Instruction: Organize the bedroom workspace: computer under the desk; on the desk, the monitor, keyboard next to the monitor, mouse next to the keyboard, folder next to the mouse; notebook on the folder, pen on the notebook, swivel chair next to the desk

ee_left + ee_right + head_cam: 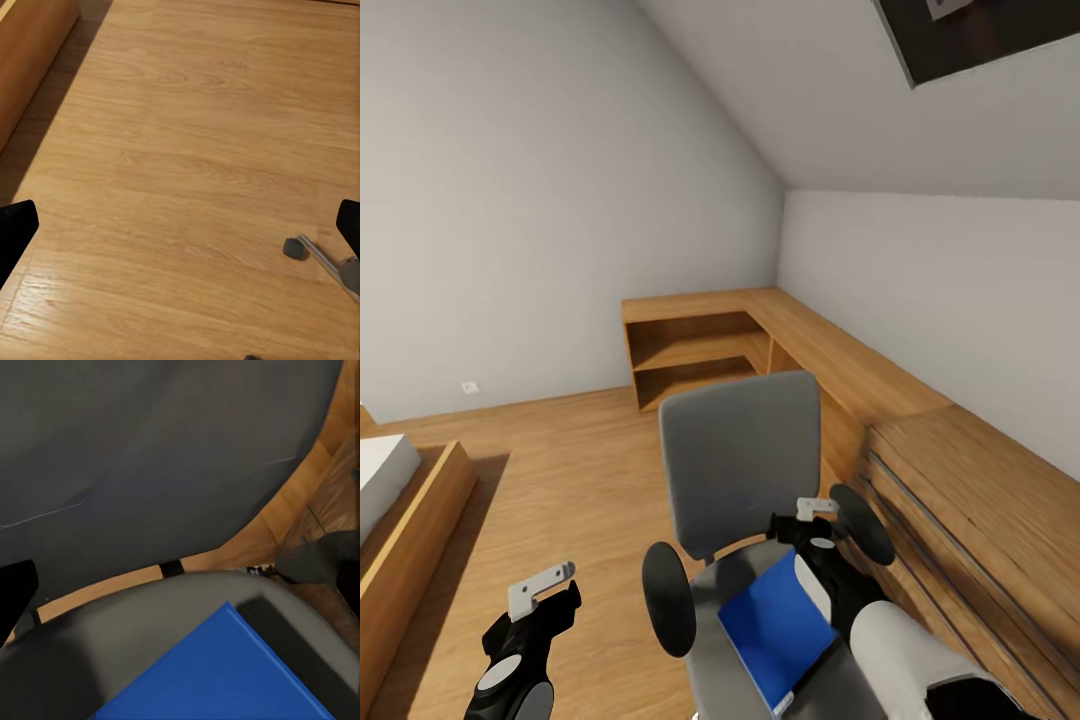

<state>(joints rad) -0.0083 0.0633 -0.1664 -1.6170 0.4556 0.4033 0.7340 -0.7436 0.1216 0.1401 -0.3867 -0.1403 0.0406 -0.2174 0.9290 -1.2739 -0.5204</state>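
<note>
Progress looks early: folder (778,632) lies on the swivel chair (740,470) seat, not on any desk. Right gripper (180,585) hovers just above it, jaws apart and empty. Left gripper (180,225), jaws apart too, hangs over bare floor (187,127).

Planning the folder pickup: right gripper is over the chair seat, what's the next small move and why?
Probably lower the right gripper onto the near edge of the folder. The folder lies flat on the swivel chair seat, not yet held; the right wrist view shows its blue corner just ahead between spread fingers. The left gripper hangs open over bare floor, so it is not placed to help.
</note>
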